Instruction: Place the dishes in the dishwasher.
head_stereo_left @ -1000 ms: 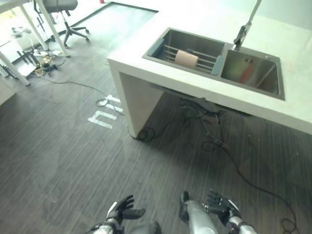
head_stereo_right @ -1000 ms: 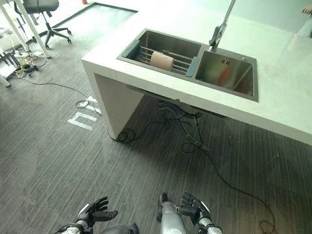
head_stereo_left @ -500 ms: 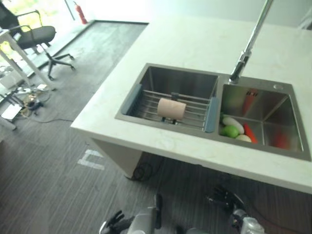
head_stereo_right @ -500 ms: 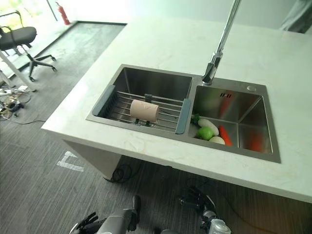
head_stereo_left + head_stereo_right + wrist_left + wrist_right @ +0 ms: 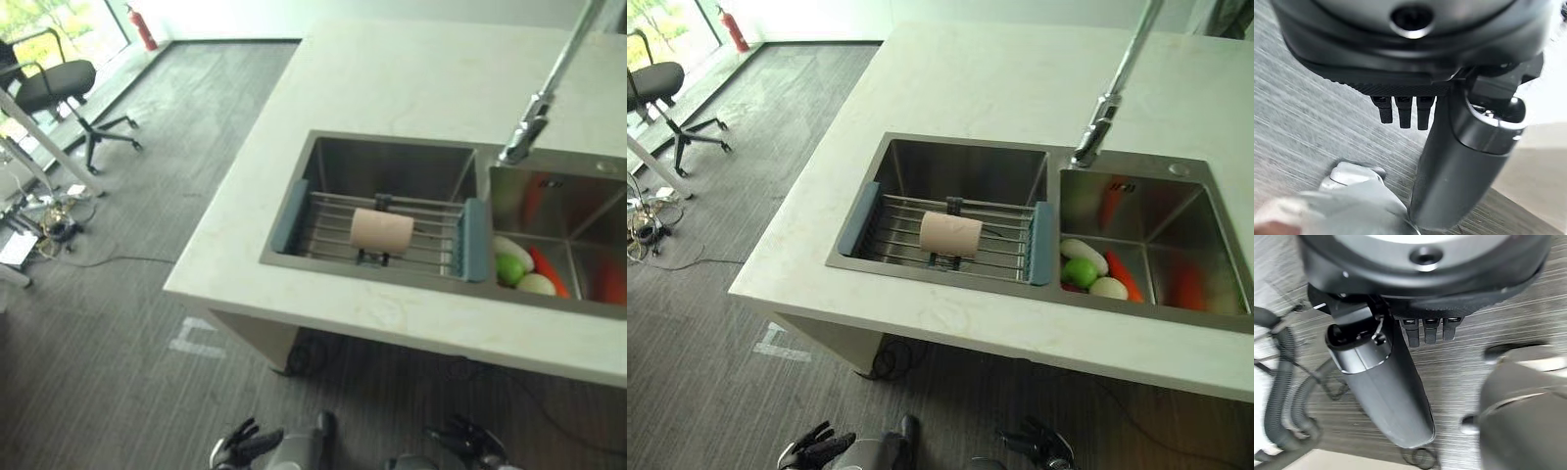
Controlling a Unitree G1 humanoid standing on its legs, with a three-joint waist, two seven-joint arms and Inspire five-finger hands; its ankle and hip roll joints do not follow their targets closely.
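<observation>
Pink cup sideways (across rack).

I see a counter holding a double sink. A rack spans the left basin with a cup lying on it. Vegetables sit in the right basin, faucet behind. Office chair far left on the floor.

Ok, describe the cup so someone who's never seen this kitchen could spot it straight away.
Find the white counter with the double steel sink. In the sink's left basin, a wire rack with blue-grey ends spans the opening. The cup lies on its side on that rack: a pale pink cylinder, the rack's one item, unlike the green, white and orange vegetables in the right basin.
</observation>
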